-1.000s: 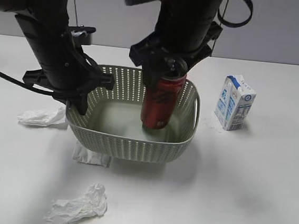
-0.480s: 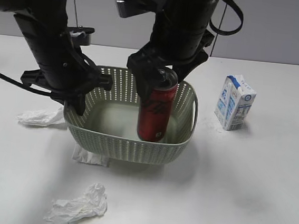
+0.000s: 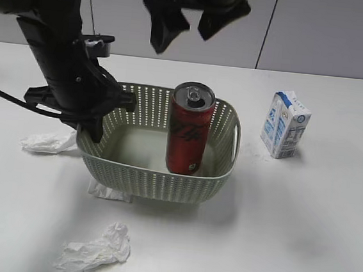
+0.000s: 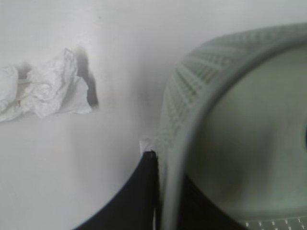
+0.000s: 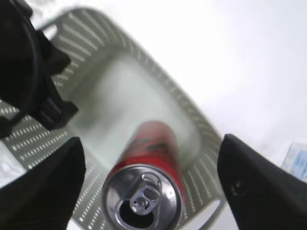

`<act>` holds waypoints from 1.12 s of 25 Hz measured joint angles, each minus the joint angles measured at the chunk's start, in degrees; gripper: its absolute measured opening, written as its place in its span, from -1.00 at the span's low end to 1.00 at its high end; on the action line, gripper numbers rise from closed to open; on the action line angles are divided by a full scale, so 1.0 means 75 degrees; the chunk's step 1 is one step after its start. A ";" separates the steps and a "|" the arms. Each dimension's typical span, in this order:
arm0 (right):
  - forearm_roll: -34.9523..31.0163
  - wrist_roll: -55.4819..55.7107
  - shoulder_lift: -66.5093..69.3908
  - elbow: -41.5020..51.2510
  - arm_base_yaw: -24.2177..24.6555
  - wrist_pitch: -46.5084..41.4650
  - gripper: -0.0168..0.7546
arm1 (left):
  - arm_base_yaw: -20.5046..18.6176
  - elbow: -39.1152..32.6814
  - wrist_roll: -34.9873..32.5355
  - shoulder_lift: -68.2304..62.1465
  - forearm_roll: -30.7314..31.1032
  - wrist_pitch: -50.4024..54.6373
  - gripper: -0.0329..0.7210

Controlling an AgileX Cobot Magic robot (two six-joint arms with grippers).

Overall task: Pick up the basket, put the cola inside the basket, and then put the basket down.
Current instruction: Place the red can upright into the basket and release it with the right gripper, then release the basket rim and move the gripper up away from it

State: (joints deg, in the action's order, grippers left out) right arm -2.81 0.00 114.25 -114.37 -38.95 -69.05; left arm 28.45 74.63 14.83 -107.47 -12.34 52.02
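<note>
The pale green basket (image 3: 158, 180) is held a little above the white table. My left gripper (image 3: 93, 122) is shut on its left rim; the left wrist view shows the rim (image 4: 173, 143) pinched between the black fingers (image 4: 165, 191). The red cola can (image 3: 189, 138) stands upright inside the basket, silver top up. It also shows in the right wrist view (image 5: 144, 196) below the basket wall (image 5: 91, 28). My right gripper (image 3: 183, 22) is open and empty, high above the can, its fingers wide apart (image 5: 148, 191).
A blue-white carton (image 3: 285, 125) stands right of the basket. Crumpled tissues lie at the left (image 3: 47, 141), under the basket's front left corner (image 3: 109, 190) and at the front (image 3: 93, 251). One tissue shows in the left wrist view (image 4: 41, 91).
My right gripper let go of the cola can, opened and rose well above it. The can now stands free in the basket. The left gripper and basket hardly moved.
</note>
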 joint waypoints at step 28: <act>-0.0061 0.0349 -0.2630 0.2296 0.4115 0.0030 0.57 | -0.0300 0.0598 0.0007 -0.0045 -0.0678 0.0329 -0.91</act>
State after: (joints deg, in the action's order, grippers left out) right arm -3.27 2.62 94.52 -97.15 -8.08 -68.83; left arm 26.20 79.12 14.88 -107.81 -17.42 54.48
